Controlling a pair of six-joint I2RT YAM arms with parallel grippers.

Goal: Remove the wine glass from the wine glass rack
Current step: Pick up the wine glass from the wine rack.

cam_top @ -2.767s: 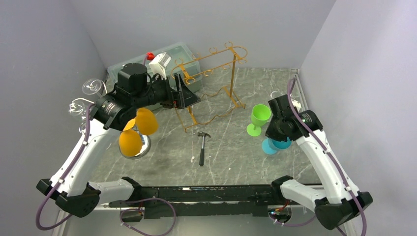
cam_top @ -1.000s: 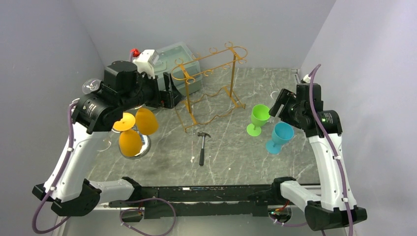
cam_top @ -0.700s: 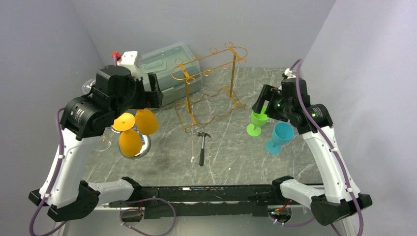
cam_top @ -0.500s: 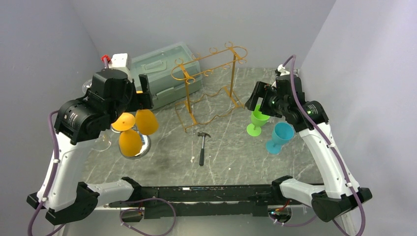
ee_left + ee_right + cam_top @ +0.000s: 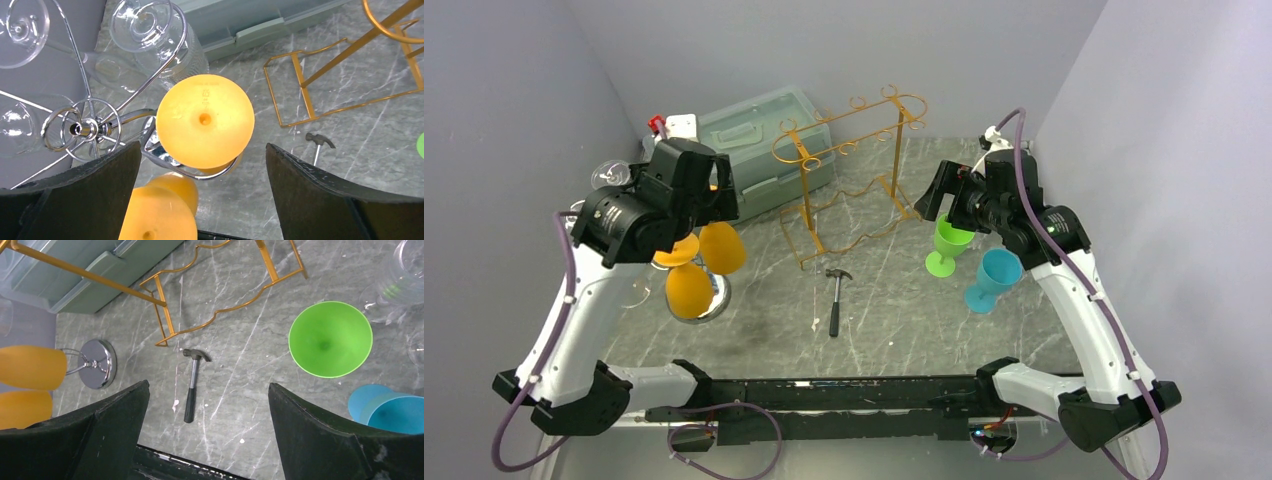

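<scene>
My left fingers (image 5: 75, 195) are spread wide, one at each lower corner of the left wrist view, and they have hold of nothing. Between them and below, I see the round foot of the orange wine glass (image 5: 205, 120). It hangs bowl-down from a wire loop of the chrome rack (image 5: 82, 129). The fingers touch neither the foot nor the wire. A second orange glass (image 5: 152, 217) hangs on the same rack nearer to me, and clear glasses (image 5: 140, 25) hang from its far arms by the wall.

I cannot tell from this view how high I sit above the foot. The top view puts the left wrist over the rack, but the arm covers much of the foot there. Only the two orange bowls show clearly in it.

My right fingers (image 5: 85, 435) are just as far apart and just as empty, held over the right side of the bench (image 5: 250, 390). Under them the green glass (image 5: 330, 338) stands upright, mouth up, with the blue glass (image 5: 395, 412) near it, both on the bench. The right wrist view also gives me at least two clear glasses (image 5: 405, 275) just beyond and beside the green one, which the arm hides from the top camera.

From above I see the gold rack (image 5: 854, 165) standing mid-bench. A hammer (image 5: 835, 300) lies in front of it, and a lidded box (image 5: 759, 135) sits behind it to the left. The wrist views catch only pieces of the gold rack and the box.
</scene>
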